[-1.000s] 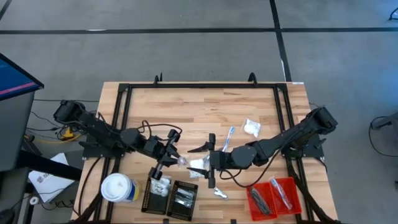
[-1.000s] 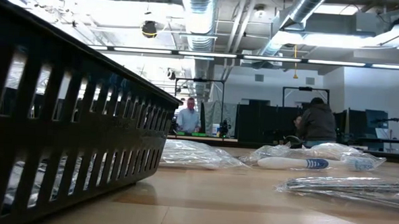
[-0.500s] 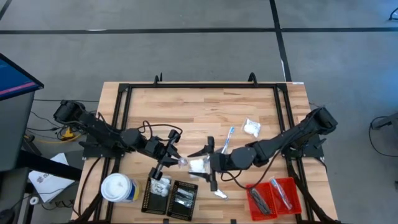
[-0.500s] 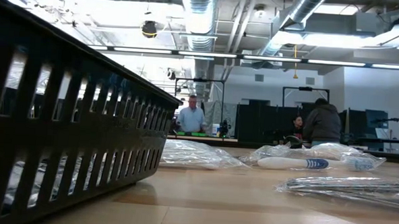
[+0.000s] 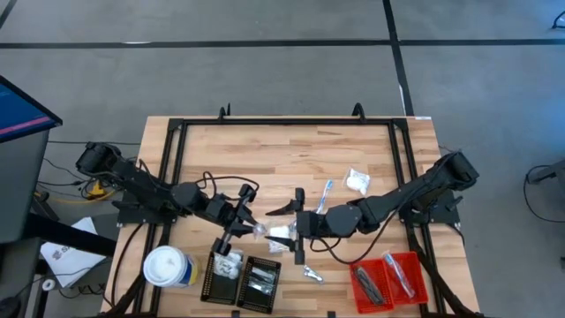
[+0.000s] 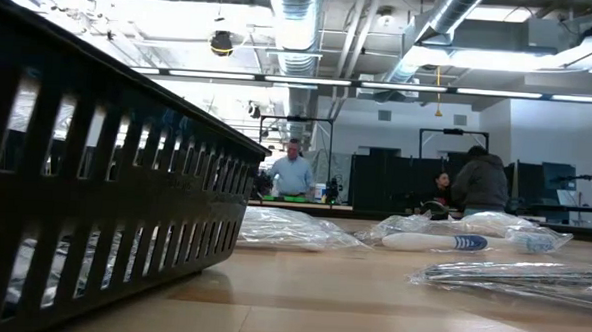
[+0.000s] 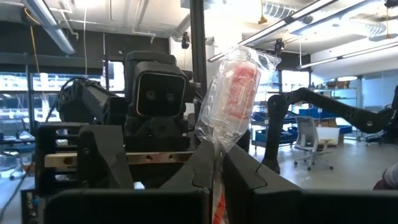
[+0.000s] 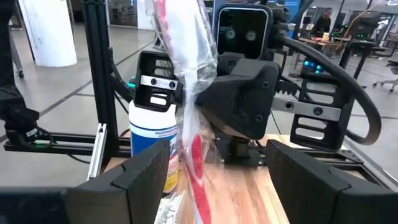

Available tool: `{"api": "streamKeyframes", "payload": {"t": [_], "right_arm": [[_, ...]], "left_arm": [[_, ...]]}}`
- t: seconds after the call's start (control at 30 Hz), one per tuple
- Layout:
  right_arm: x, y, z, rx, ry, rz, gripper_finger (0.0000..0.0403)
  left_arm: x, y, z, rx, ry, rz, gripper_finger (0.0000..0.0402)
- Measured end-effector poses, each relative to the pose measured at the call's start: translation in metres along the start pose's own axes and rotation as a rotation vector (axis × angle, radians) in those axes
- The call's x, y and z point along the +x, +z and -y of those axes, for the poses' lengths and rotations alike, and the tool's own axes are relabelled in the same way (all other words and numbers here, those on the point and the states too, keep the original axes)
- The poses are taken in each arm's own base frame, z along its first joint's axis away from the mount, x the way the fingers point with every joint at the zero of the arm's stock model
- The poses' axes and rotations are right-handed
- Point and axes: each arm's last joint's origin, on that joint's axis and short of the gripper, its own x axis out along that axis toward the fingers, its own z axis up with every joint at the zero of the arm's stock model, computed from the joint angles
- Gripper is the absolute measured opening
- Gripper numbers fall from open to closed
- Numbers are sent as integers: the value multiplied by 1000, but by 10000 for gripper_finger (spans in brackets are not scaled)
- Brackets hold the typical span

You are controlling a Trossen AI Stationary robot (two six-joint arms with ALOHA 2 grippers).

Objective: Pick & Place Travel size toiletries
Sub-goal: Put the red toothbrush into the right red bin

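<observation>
1. A clear crinkly plastic packet holding a thin red-and-white stick (image 7: 231,93) stands upright in the air above the middle of the pale wooden surface (image 5: 282,155), between the two arms.
2. The left gripper (image 5: 250,225) pinches the packet around its middle with its fingers (image 7: 200,169) pressed together on the wrapper. The high view places this grip just above the black ribbed rectangular trays (image 5: 243,278) at the near edge.
3. The right gripper (image 5: 298,231) faces the left one from close by. Its fingers (image 8: 149,165) stand wide apart on either side of the hanging packet and do not touch it.
4. This looks like a handover from left arm to right. To do it well, the right fingers should likely close on the stiff stick inside, not on loose film, which could slip.
5. The left fingers should probably let go only once the right grip is firm.
6. A red ribbed rectangular tray (image 5: 388,278) lies at the near right and already holds sticks, so it seems the likely destination.
7. Farther out lie a blue-and-white stick (image 5: 326,194), a white puffy packet (image 5: 357,181) and a silvery sachet (image 5: 312,276).
8. A white-topped round canister (image 5: 168,266) stands beside the black trays.
</observation>
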Motion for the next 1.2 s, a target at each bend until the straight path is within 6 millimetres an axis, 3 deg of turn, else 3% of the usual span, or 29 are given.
{"api": "streamKeyframes", "payload": {"t": [0.23, 1.2], "right_arm": [[1, 0, 3, 9, -14, -1, 260], [6, -1, 14, 26, -45, -9, 249]], "left_arm": [[0, 1, 0, 94, 1, 11, 5], [0, 2, -4, 151, 151, 10, 6]]}}
